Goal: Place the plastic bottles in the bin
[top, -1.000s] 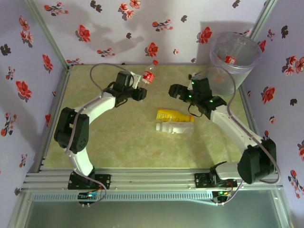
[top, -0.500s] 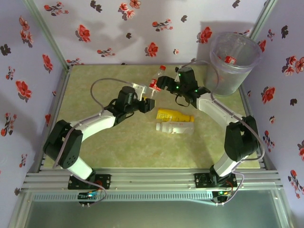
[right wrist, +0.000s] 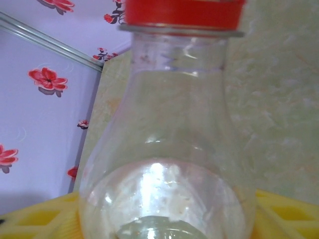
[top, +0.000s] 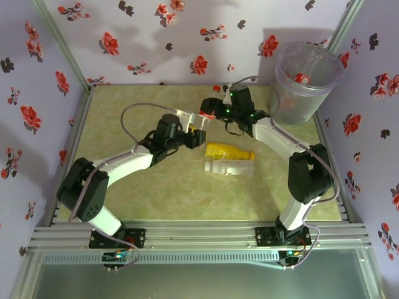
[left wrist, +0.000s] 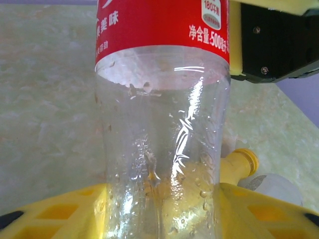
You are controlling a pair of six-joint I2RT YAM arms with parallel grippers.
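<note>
A clear plastic bottle [top: 206,116] with a red label and red cap is held up over the mat's middle. My left gripper [top: 197,132] is shut on its lower body. In the left wrist view, the bottle [left wrist: 160,124] fills the gap between the yellow fingers [left wrist: 55,211]. My right gripper [top: 212,110] straddles the bottle's upper part. In the right wrist view, its shoulder [right wrist: 172,149] sits between the fingers [right wrist: 35,219], and contact is unclear. A yellow-labelled bottle [top: 229,151] and a clear bottle [top: 229,167] lie on the mat below. The bin [top: 300,107] stands at the far right corner.
A red-labelled bottle [top: 303,78] lies inside the bin. Flowered walls close the mat at the back and both sides. A metal rail [top: 199,235] runs along the near edge. The yellow bottle's cap [left wrist: 245,160] shows to the right of the held bottle.
My right arm swung left from beside the bin to the held bottle, and its jaws narrowed around the bottle's top. My left arm carried the bottle a little right and nearer the centre.
</note>
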